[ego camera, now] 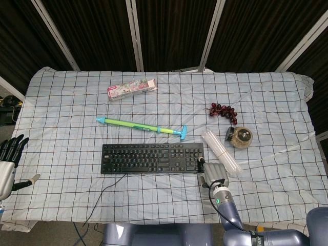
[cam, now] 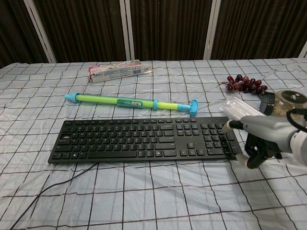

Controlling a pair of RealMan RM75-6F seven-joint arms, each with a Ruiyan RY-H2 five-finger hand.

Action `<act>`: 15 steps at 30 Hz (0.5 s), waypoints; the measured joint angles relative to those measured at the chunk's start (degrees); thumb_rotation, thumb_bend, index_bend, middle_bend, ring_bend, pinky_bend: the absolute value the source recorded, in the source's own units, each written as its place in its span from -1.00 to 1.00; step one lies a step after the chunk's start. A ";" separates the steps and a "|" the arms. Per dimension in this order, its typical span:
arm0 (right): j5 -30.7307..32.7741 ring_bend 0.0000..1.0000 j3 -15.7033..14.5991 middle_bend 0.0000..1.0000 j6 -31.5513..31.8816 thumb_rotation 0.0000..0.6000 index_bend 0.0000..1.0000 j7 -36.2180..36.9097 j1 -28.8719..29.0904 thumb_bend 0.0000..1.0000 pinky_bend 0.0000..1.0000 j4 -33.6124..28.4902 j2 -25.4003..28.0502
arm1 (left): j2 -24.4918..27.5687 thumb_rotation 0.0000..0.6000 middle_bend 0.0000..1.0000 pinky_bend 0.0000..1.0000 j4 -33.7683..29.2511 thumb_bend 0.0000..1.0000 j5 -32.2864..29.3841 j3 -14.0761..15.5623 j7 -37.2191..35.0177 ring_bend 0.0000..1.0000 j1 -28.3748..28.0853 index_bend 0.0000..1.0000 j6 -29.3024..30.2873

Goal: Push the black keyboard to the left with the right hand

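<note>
Black keyboard (cam: 144, 141) | right hand (cam: 254, 143), fingers curled, holding nothing, touches its right end | push level and straight leftward, clear of water gun (cam: 132, 102).

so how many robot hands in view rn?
2. The right hand is at the black keyboard's right end. The left hand sits at the table's left edge, off the keyboard.
</note>
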 measured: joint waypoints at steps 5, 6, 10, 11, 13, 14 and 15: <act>-8.80 0.30 -0.11 0.37 2.37 1.00 -0.84 1.51 -0.44 -0.11 0.25 -2.92 1.93 | -0.06 1.00 -1.00 -1.00 -0.10 -0.87 0.10 0.11 0.43 -1.00 0.05 -1.00 0.04; -10.71 0.13 -0.22 0.22 2.90 1.00 -0.85 1.86 -0.63 -0.16 0.12 -3.51 2.48 | -0.07 1.00 -1.00 -1.00 -0.13 -0.87 0.12 0.13 0.50 -1.00 0.05 -1.00 0.04; -19.90 -0.61 -1.42 -0.44 5.42 1.00 -0.87 3.93 -2.06 -0.34 -0.39 -5.94 5.87 | -0.14 1.00 -1.00 -1.00 -0.22 -0.87 0.26 0.21 0.81 -1.00 0.09 -1.00 0.12; -22.83 -0.72 -2.17 -0.53 6.14 1.00 -0.87 4.84 -2.78 -0.37 -0.48 -6.70 7.40 | -0.16 1.00 -1.00 -1.00 -0.24 -0.87 0.29 0.24 0.89 -1.00 0.09 -1.00 0.11; -27.12 -0.93 -3.77 -0.75 7.04 1.00 -0.90 6.56 -4.17 -0.44 -0.68 -7.76 10.32 | -0.19 1.00 -1.00 -1.00 -0.30 -0.87 0.35 0.29 1.09 -1.00 0.08 -1.00 0.08; -29.82 -0.98 -5.12 -0.86 7.56 1.00 -0.92 7.90 -5.27 -0.48 -0.77 -8.32 12.56 | -0.21 1.00 -1.00 -1.00 -0.35 -0.87 0.39 0.34 1.22 -1.00 0.09 -1.00 0.07; -31.81 -1.00 -6.27 -0.95 7.95 1.00 -0.95 9.05 -6.21 -0.51 -0.85 -8.59 14.31 | -0.22 1.00 -1.00 -1.00 -0.38 -0.87 0.42 0.37 1.34 -1.00 0.10 -1.00 0.08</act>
